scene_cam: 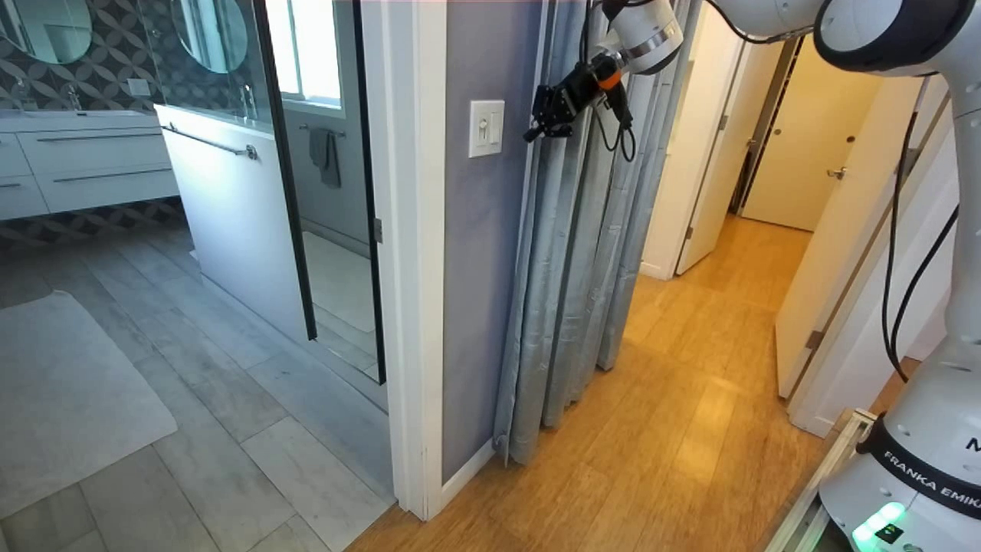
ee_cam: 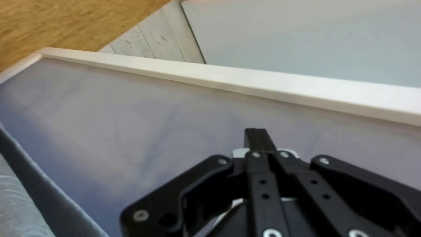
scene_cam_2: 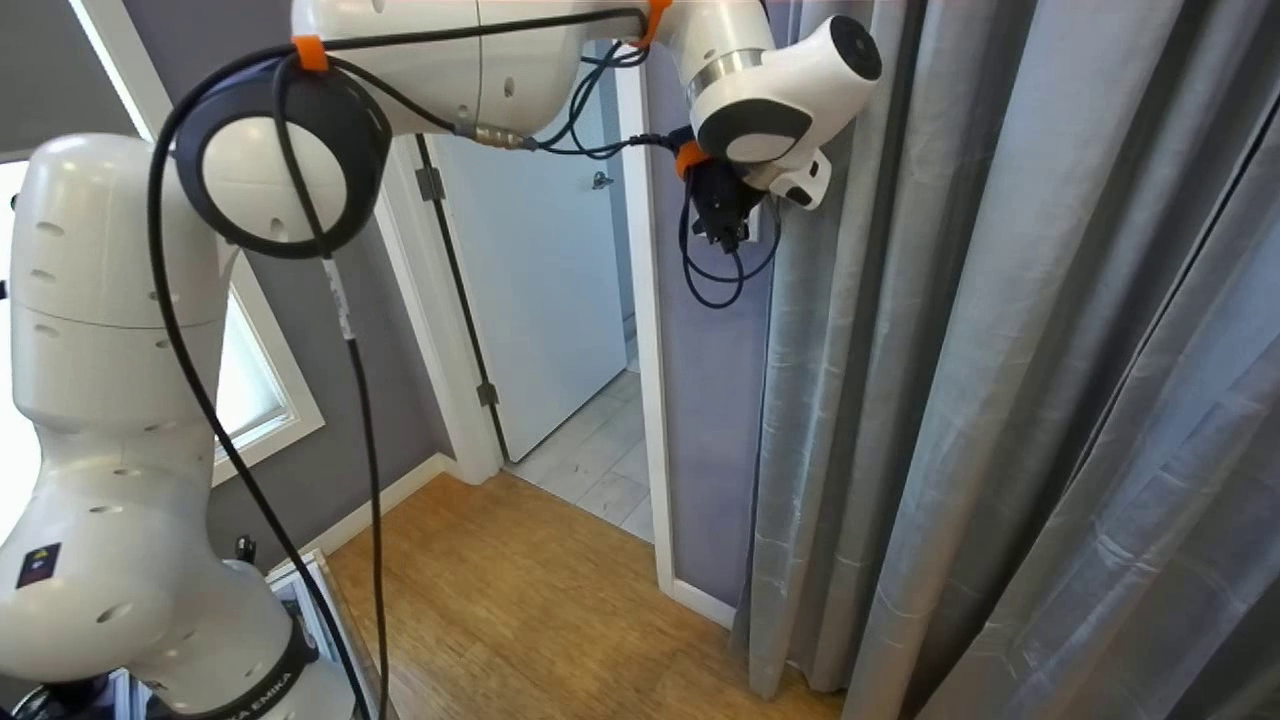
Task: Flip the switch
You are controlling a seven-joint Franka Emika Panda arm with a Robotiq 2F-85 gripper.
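The switch [scene_cam: 487,129] is a white plate on the grey-lavender wall, with two narrow controls side by side in an exterior view. My black gripper [scene_cam: 530,136] is just right of it there, fingertips pointing toward the wall and apart from the plate in the picture. In an exterior view, the gripper [scene_cam_2: 733,240] covers most of the switch [scene_cam_2: 754,223]; only a white edge shows. In the wrist view, the gripper [ee_cam: 258,140] is shut with nothing visible between its fingers. Pale patches show beside the fingers; I cannot tell whether these are the plate.
A grey curtain [scene_cam: 567,268] hangs close beside and behind the gripper; it also shows in the wrist view [ee_cam: 39,194]. A white door frame [scene_cam: 410,253] stands on the switch's other side. A cable loop [scene_cam_2: 712,300] hangs below the gripper.
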